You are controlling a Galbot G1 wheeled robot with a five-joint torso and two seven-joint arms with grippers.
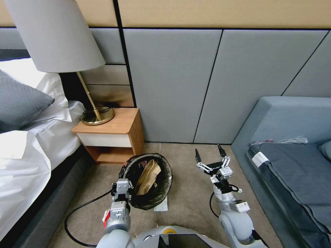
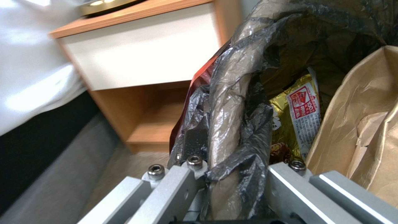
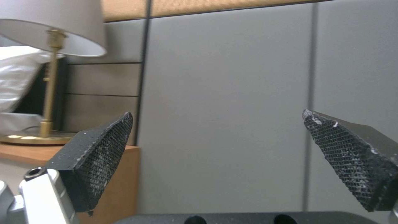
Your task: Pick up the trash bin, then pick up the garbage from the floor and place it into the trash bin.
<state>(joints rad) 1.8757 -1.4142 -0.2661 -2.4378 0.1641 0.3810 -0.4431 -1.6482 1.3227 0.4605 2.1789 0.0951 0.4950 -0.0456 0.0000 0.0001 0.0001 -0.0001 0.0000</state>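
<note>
Black crinkled liner wraps the rim of the trash bin (image 1: 149, 182), and the left gripper (image 1: 123, 186) is clamped on that rim – bin held beside the nightstand (image 1: 113, 134), a brown paper bag (image 1: 147, 177) and yellow wrapper (image 2: 292, 121) inside. Right gripper (image 1: 209, 153) hovers near the sofa (image 1: 293, 151), jaws spread wide, holding nothing.

The left gripper (image 1: 123, 187) grips the rim of the trash bin (image 1: 148, 181), which holds a brown paper bag (image 1: 147, 177). The right gripper (image 1: 209, 154) hangs spread apart above the carpet (image 1: 193, 206), near the sofa.
</note>
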